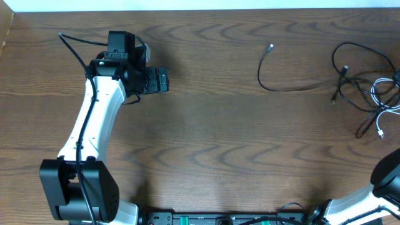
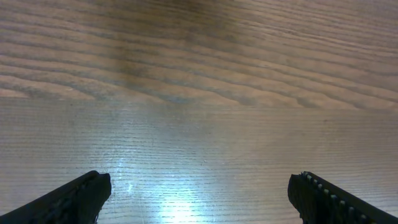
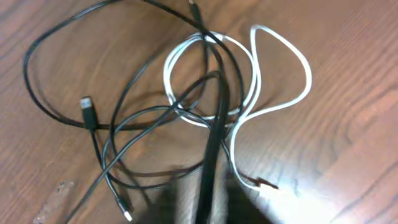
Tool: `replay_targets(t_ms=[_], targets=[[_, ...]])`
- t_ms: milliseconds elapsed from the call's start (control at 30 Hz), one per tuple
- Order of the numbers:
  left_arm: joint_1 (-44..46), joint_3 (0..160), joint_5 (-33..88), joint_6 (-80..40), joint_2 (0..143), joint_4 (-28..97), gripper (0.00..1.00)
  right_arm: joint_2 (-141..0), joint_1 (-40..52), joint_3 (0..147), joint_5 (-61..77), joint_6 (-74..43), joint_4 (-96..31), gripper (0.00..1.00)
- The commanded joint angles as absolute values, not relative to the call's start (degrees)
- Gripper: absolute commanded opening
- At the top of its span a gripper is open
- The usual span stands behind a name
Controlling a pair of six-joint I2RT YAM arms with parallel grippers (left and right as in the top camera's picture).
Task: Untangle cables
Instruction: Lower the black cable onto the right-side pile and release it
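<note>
Across the whole overhead view we see the brown wood-grain bench (image 1: 237, 156). On its left side the white and black left arm (image 1: 94, 122) reaches up from the near edge. The left pincer (image 1: 161, 81) points right over bare wood. In the wrist view its fingertips (image 2: 81, 196) sit at the two lower corners, spread wide with nothing between them. At the near right corner only part of the right arm (image 1: 389, 181) shows. The right pincer is almost pressed together, though its own view gives just a dark blur at the lower edge. The cables (image 1: 365, 81) lie tangled by the far right edge of the bench, well apart from the left pincer. Within that heap a white cord (image 3: 280, 93) loops through several black strands. A lone black cord (image 1: 281, 88) curves just left of the heap; we cannot tell whether it touches. A small black plug (image 3: 87, 112) rests on the wood among the strands.
</note>
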State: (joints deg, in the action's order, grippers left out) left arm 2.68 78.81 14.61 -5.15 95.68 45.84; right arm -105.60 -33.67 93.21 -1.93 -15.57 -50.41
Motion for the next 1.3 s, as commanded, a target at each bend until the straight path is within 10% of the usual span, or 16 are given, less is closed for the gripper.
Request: replay_targets(t_ms=[0, 133, 500, 1267], targets=[[2.4, 79.3, 13.8, -5.2, 95.4, 45.8, 0.98, -105.3, -34.5, 93.0, 1.7, -16.3, -51.7, 0.55], [2.4, 79.3, 13.8, -5.2, 95.4, 45.8, 0.98, -105.3, -34.4, 93.0, 2.2, -16.3, -52.7, 0.99], [2.4, 79.3, 13.8, -5.2, 95.4, 45.8, 0.98, -105.5, -30.6, 92.5, 24.3, -10.5, -52.9, 0.99], [2.4, 79.3, 13.8, -5.2, 95.4, 45.8, 0.98, -106.2, -18.3, 92.0, 20.5, 10.4, -51.9, 0.99]])
